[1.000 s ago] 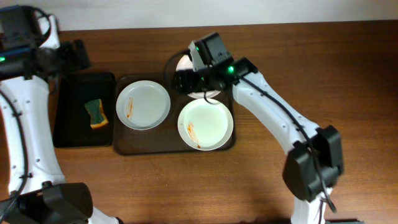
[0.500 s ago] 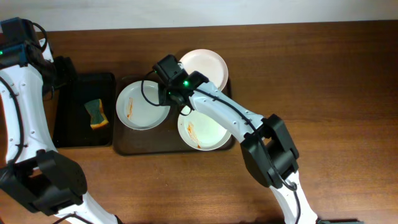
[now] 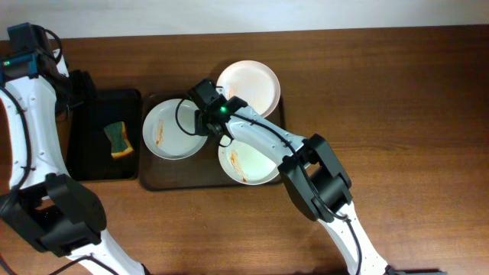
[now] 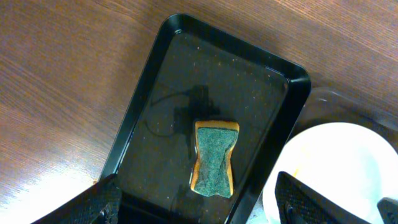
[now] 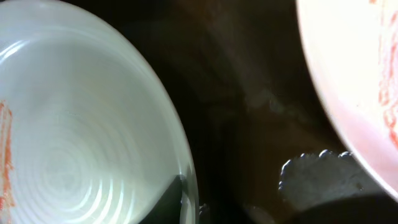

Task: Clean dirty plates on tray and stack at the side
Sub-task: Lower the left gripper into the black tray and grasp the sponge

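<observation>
Three white plates lie on the dark tray (image 3: 183, 174): a left plate (image 3: 172, 130) with an orange smear, a front plate (image 3: 256, 153) with smears, and a back plate (image 3: 247, 86). My right gripper (image 3: 208, 122) sits at the left plate's right rim. In the right wrist view its jaws are shut on that rim (image 5: 188, 180), one dark finger (image 5: 163, 202) lying on the plate's inside. The back plate (image 5: 354, 74) shows red streaks. My left gripper (image 4: 205, 211) hangs open over the sponge (image 4: 214, 158), holding nothing.
A narrow black tray (image 3: 92, 164) stands left of the big tray and holds the green-and-yellow sponge (image 3: 118, 139). Bare wooden table lies to the right (image 3: 397, 92) and in front. The right arm stretches diagonally over the front plate.
The right gripper moved from the back plate to the left plate's right rim and closed there. The left gripper drifted over the black tray and its jaws narrowed a little.
</observation>
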Motion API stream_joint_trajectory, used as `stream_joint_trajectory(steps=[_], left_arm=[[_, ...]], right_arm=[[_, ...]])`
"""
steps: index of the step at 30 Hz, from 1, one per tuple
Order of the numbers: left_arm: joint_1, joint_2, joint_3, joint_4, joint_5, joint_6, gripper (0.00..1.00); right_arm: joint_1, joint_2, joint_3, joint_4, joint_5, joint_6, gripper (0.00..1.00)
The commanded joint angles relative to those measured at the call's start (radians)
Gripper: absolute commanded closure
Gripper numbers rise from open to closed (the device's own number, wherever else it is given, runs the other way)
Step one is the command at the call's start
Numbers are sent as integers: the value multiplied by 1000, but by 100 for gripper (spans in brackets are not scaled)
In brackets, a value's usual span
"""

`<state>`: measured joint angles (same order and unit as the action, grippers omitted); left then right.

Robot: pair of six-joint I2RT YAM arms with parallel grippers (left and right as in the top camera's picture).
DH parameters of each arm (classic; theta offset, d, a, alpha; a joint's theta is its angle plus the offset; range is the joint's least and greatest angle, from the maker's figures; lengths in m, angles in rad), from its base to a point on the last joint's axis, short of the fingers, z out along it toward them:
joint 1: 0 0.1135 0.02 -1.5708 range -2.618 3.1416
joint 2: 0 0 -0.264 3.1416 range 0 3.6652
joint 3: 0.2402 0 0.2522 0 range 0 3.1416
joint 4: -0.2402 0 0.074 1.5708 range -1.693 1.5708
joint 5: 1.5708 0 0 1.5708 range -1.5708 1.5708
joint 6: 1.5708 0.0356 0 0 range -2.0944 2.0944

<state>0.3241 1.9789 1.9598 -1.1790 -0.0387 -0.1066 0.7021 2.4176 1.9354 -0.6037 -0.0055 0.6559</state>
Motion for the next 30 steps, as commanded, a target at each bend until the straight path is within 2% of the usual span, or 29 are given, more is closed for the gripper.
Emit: stream_joint_trajectory(steps=[1,4,7,12,13,14,15,20,25,30], left_arm=[[5,5,3,-13,2,-13,23],[-1,5,-31,-37,54,-13,23],[-19,5,-138,-48,61,-14,24],[-23,5,-354,88,61,-65,26],[-22,5,-386,120,61,-65,28],[-22,5,-422,164,61,-65,36],[-22,5,-438,189,61,-65,42],[-22,5,-472,250,57,-65,50],[-22,7,-531,357,58,-64,51],[-22,7,-538,402,60,-53,53]], right_arm=[[6,28,18,-2,-13,7,96],[2,28,18,-39,-29,7,96],[-15,27,19,-56,-65,7,96],[-15,27,19,-56,-74,4,96],[-15,27,19,-56,-74,3,96],[-15,27,19,-56,-74,3,96],[-15,27,19,-56,-74,3,96],[-15,27,19,-58,-74,-4,96],[-15,27,19,-57,-74,-4,96],[-15,28,19,-53,-74,-4,96]])
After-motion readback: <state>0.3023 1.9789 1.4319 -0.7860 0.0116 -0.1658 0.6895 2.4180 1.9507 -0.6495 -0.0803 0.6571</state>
